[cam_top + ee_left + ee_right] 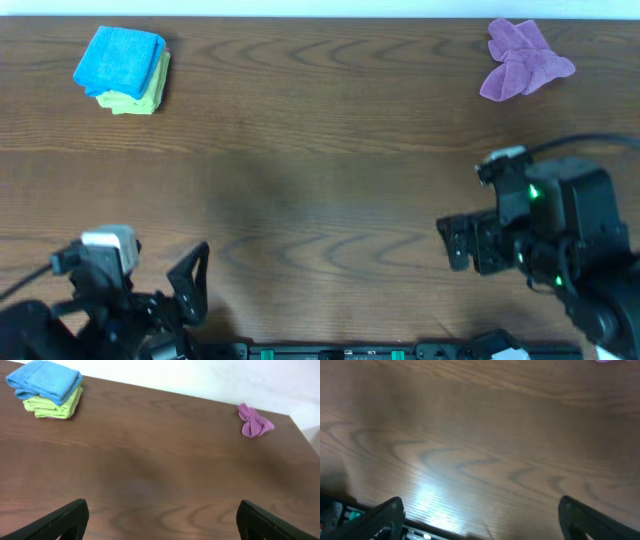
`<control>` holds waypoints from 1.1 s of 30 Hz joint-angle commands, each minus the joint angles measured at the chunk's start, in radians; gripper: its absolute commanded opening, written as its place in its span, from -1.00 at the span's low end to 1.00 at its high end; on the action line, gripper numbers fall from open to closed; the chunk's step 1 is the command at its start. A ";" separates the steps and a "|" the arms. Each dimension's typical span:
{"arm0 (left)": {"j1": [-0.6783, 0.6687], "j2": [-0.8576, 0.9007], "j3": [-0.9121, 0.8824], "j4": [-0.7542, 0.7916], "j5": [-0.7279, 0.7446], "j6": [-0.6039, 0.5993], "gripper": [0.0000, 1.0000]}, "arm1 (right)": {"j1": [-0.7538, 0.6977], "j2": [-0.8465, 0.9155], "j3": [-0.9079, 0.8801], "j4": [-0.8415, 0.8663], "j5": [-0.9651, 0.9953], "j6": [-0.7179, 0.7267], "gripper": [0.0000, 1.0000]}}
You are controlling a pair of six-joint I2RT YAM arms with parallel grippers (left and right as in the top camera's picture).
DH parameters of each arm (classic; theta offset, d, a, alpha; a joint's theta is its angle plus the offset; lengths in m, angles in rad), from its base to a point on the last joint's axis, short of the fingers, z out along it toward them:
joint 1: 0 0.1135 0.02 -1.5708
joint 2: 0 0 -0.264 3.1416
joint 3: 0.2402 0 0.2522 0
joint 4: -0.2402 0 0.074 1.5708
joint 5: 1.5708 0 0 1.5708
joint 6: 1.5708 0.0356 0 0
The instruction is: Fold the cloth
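Observation:
The cloth (118,58) is sky-blue terry, folded into a thick square at the table's far left corner; the left wrist view shows the cloth (45,380) too. It rests on a folded lime-green cloth (142,97). My left gripper (160,278) hovers near the front left edge, far from the cloth, open and empty. In its own view the left gripper (162,515) has only bare wood between its fingers. My right gripper (452,245) is at the right, pointing left, open and empty. The right gripper (480,512) shows only table beneath it.
A crumpled purple cloth (522,60) lies at the far right corner, and the left wrist view shows this purple cloth (254,421) as well. The brown wooden table (320,150) spreads between the two arms. A black rail (340,352) runs along the front edge.

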 commanded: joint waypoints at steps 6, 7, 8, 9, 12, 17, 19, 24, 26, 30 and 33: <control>-0.005 -0.023 -0.007 -0.007 -0.010 -0.031 0.91 | -0.002 -0.035 -0.015 -0.012 0.018 0.007 0.99; -0.005 -0.023 -0.007 -0.007 -0.010 -0.031 0.91 | -0.001 -0.035 -0.015 -0.011 0.017 0.007 0.99; -0.005 -0.023 -0.007 -0.007 -0.010 -0.031 0.91 | -0.001 -0.035 -0.015 -0.011 0.017 0.007 0.98; -0.005 -0.023 -0.007 -0.007 -0.010 -0.031 0.91 | -0.002 -0.035 -0.015 -0.011 0.017 0.007 0.98; -0.005 -0.023 -0.007 -0.007 -0.010 -0.031 0.91 | -0.001 -0.035 -0.015 -0.011 0.018 0.007 0.98; -0.006 -0.023 -0.007 -0.007 -0.010 -0.031 0.91 | -0.002 -0.035 -0.015 -0.011 0.018 0.007 0.98; -0.017 -0.025 -0.007 -0.007 -0.011 -0.030 0.91 | -0.002 -0.035 -0.015 -0.011 0.017 0.007 0.98; -0.206 -0.086 -0.048 0.023 -0.183 0.008 0.91 | -0.001 -0.035 -0.015 -0.012 0.017 0.007 0.99; -0.303 -0.132 -0.134 0.095 -0.236 0.029 0.91 | -0.001 -0.035 -0.015 -0.012 0.018 0.007 0.98; -0.446 -0.284 -0.431 0.338 -0.343 0.038 0.91 | -0.002 -0.035 -0.015 -0.012 0.018 0.007 0.98; -0.481 -0.386 -0.652 0.501 -0.342 0.048 0.91 | -0.001 -0.035 -0.015 -0.012 0.018 0.007 0.98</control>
